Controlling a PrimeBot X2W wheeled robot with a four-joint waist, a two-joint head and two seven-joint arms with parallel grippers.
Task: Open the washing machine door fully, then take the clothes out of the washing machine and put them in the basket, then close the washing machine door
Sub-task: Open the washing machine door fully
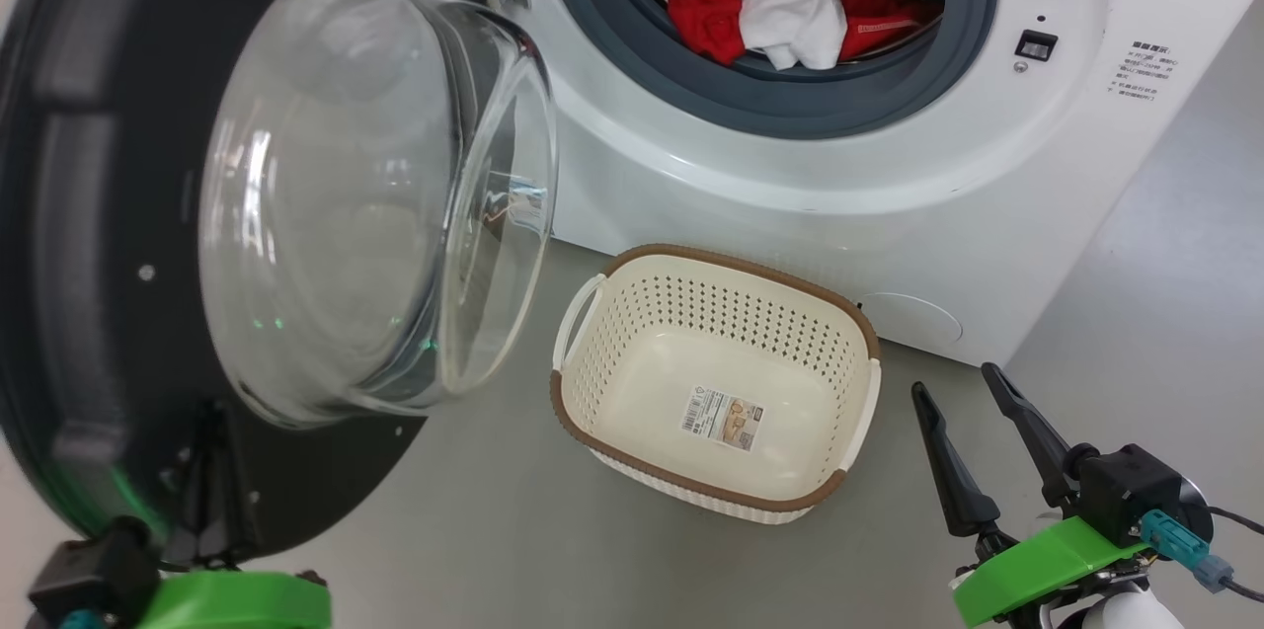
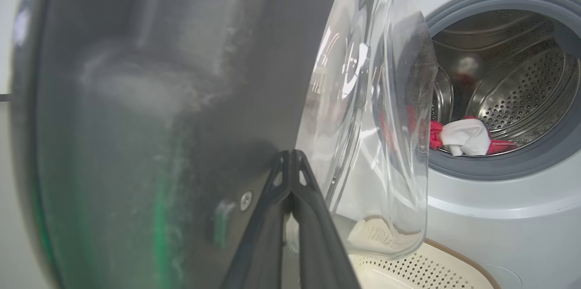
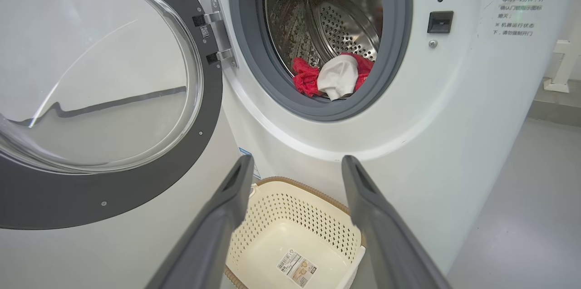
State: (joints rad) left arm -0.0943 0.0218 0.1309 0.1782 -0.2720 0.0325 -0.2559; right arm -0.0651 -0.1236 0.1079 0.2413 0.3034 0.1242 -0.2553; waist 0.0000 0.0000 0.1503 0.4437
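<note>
The washing machine (image 1: 750, 185) stands with its door (image 1: 89, 214) swung out to the left, the glass bowl (image 1: 375, 185) bulging toward me. Red and white clothes (image 1: 790, 12) lie at the drum's front lip, also in the right wrist view (image 3: 338, 75). The empty basket (image 1: 736, 260) sits on the floor below the opening. My left gripper (image 2: 290, 155) is shut, its tips against the door's dark inner ring beside the glass, holding nothing. At the lower right, my right gripper (image 1: 955, 380) hangs open and empty beside the basket (image 3: 295, 216).
Grey floor (image 1: 1136, 293) stretches to the right of the machine. The door hinge (image 3: 218, 30) sits on the opening's left side. A white stand (image 3: 560, 66) is by the wall at far right.
</note>
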